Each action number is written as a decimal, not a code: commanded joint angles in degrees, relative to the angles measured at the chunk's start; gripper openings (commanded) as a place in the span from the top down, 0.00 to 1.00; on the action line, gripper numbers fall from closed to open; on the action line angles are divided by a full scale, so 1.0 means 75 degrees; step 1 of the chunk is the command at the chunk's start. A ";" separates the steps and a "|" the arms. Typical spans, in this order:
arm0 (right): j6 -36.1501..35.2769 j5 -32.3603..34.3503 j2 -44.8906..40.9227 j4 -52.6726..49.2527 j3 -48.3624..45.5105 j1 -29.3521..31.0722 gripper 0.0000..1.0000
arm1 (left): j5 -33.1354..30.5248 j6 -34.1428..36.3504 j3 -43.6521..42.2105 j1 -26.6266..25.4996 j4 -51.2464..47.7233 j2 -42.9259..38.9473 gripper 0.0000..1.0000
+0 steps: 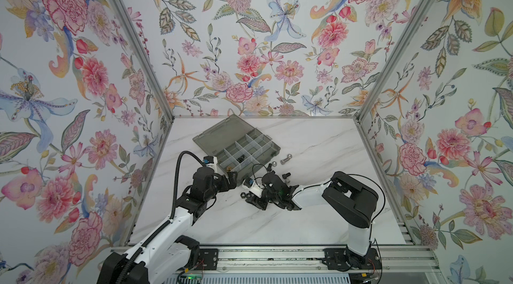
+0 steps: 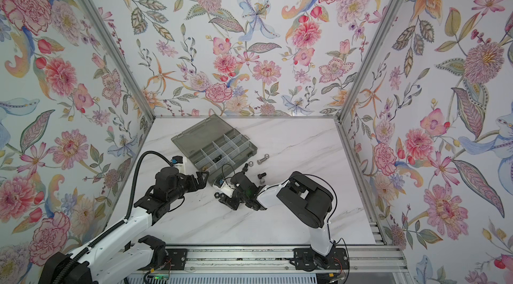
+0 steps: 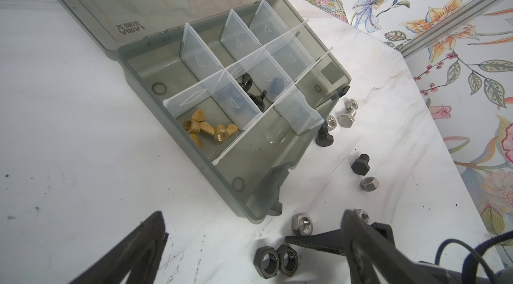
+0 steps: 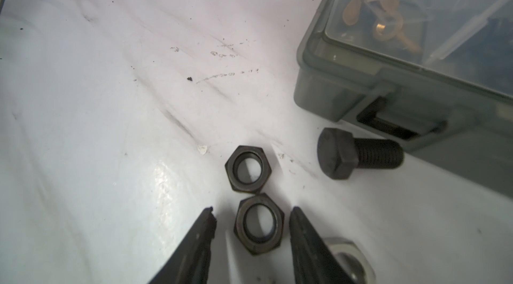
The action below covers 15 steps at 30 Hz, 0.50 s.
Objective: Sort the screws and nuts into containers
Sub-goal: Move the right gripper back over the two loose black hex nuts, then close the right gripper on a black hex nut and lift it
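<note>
Both point downward — left claw (image 3: 254, 212) spread wide, right claw (image 4: 252, 209) straddling (not touching) black nut (image 4: 258, 224).

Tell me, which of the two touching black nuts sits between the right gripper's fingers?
The black nut farther from the organizer box: it lies ungripped between the open fingertips of the right gripper. Its twin lies just beyond the tips.

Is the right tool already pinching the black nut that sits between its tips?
No: the black nut lies flat between the right tool's tips, with bare table showing on both sides.
</note>
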 commanded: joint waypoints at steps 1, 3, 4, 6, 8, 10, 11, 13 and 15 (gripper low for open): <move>0.0174 -0.0101 0.0229 -0.0005 0.0022 0.0043 0.53 | 0.0146 0.0121 -0.0105 0.0105 -0.0018 0.0010 0.01; 0.0191 -0.0108 0.0241 0.0011 0.0005 0.0044 0.54 | 0.0159 0.0125 -0.0104 0.0124 -0.0018 0.0018 0.01; 0.0201 -0.0105 0.0229 0.0011 -0.0016 0.0023 0.55 | 0.0156 0.0133 -0.0107 0.0114 -0.0018 0.0011 0.00; 0.0221 -0.0107 0.0201 0.0029 -0.0060 0.0010 0.57 | 0.0171 0.0127 -0.0093 0.0135 -0.0020 0.0030 0.01; 0.0250 -0.0137 0.0169 0.0055 -0.0109 -0.0006 0.61 | 0.0173 0.0127 -0.0110 0.0130 -0.0001 0.0025 0.01; 0.0270 -0.0184 0.0147 0.0054 -0.0154 -0.0034 0.69 | 0.0184 0.0117 -0.0119 0.0136 0.0011 0.0026 0.00; 0.0281 -0.0202 0.0129 0.0048 -0.0170 -0.0039 0.73 | 0.0182 0.0120 -0.0130 0.0135 0.0018 0.0018 0.01; 0.0296 -0.0237 0.0075 0.0029 -0.0203 -0.0079 0.80 | 0.0195 0.0116 -0.0139 0.0144 0.0012 0.0019 0.01; 0.0327 -0.0291 -0.0047 0.0018 -0.0272 -0.0122 0.85 | 0.0194 0.0104 -0.0160 0.0143 0.0018 -0.0004 0.01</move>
